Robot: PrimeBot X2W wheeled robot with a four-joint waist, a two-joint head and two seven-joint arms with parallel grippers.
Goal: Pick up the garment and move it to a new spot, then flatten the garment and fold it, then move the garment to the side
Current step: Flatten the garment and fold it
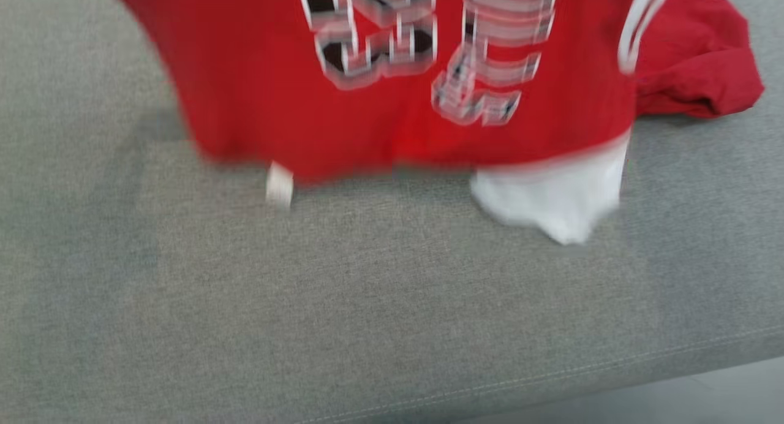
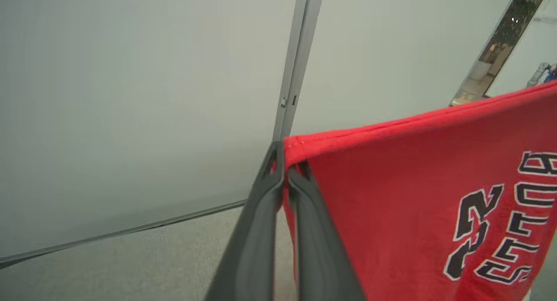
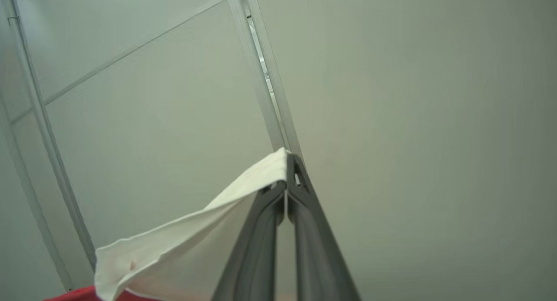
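Red garment [image 1: 257, 105] hangs spread between both tools, low over the grey upholstery [image 1: 367, 326]. Left tool [image 2: 282, 159] pinches a red corner, right tool [image 3: 288, 162] pinches a white fold of it. Width runs left-right, so laying it flat likely needs both arms lowering together.

- The garment [image 1: 263, 87] is stretched over the far part of the upholstered surface [image 1: 367, 307].
- A separate bunched garment [image 1: 695, 62] is laid on the surface at the garment's right.
- One garment corner is pinched in the left gripper [image 2: 283, 164], and another edge in the right gripper [image 3: 287, 175].
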